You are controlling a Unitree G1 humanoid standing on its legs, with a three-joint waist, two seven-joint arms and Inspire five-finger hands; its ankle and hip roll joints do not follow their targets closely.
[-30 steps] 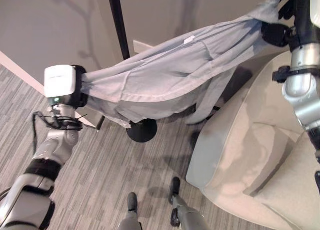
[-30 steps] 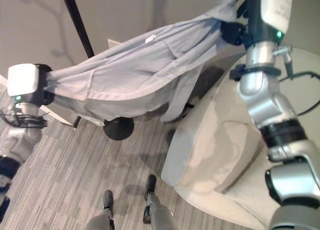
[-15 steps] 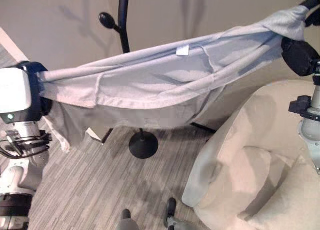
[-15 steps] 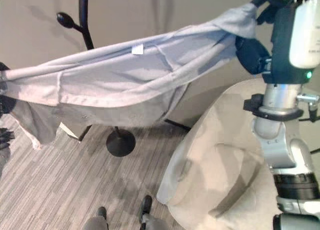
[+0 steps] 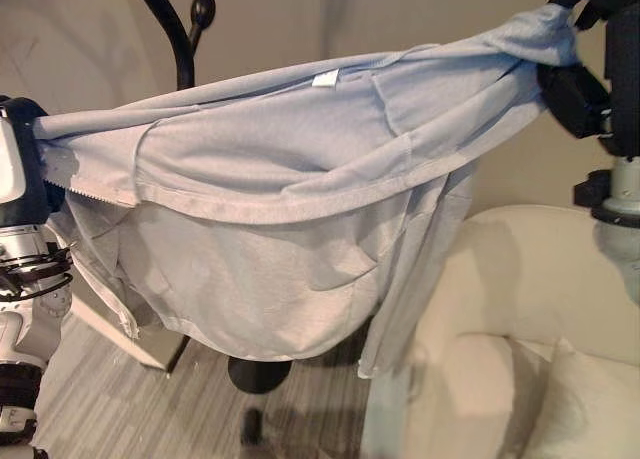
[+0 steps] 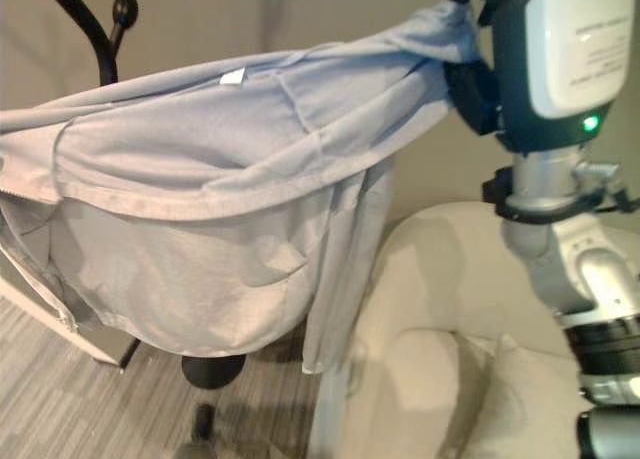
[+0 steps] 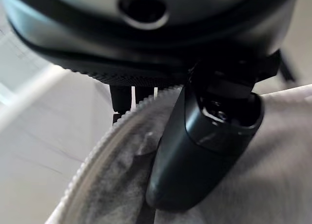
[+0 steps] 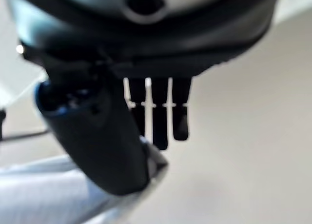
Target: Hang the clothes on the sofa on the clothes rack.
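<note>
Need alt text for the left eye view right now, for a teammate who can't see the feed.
A pale grey shirt hangs stretched between the robot's two raised hands, the left hand gripping one end and the right hand the other. The black clothes rack rises behind the shirt, and a beige sofa sits below at the right.

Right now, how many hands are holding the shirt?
2: the left hand pinches one end of the shirt; the right hand grips the other end, raised above the sofa.
</note>
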